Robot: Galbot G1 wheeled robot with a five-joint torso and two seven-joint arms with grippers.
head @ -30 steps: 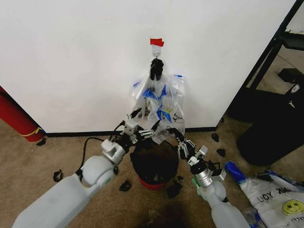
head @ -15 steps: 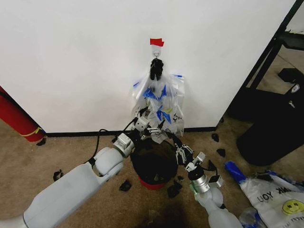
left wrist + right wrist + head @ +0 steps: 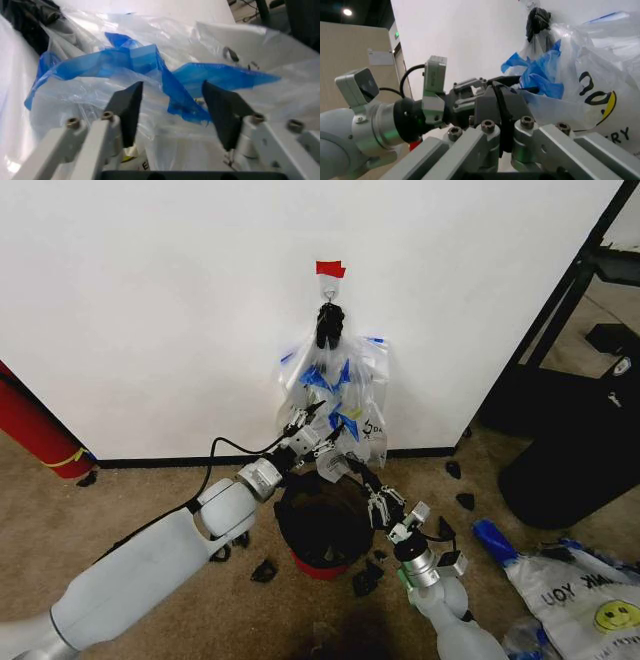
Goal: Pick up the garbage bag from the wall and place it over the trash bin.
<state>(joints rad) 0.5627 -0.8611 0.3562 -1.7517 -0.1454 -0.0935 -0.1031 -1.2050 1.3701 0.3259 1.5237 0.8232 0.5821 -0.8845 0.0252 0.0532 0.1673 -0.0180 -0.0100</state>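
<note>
The left gripper (image 3: 318, 430) now sits in the centre of the head view, pressed in among the hanging plastic, fingers spread. A second ago it was lower and further left, just above the bin; half a second ago it was partway up. In the left wrist view its two black pads (image 3: 126, 109) stand apart with a twisted blue strip and crinkled clear film between them, so the bag (image 3: 150, 78) is bracketed but not yet pinched. That reads as the reach nearly done and the grasp still to come.

The right gripper (image 3: 368, 485) holds lower, right of centre, at the bag's lower edge and just above the bin's rim; it has crept down and left over the same second. In the right wrist view its fingers (image 3: 495, 108) lie close together, but whether they pinch any film I cannot tell.

The bag (image 3: 335, 405) hangs on the wall (image 3: 150, 300) from a small hook under the red tape (image 3: 330, 269) in the upper centre. Its long axis runs vertically: gathered neck at the top by a dark knot, loose body fanning downward, blue strips slanting across it. Its lower edge ends near the baseboard, just above the bin (image 3: 322, 525), which stands on the carpet in the lower centre, mouth up.
</note>
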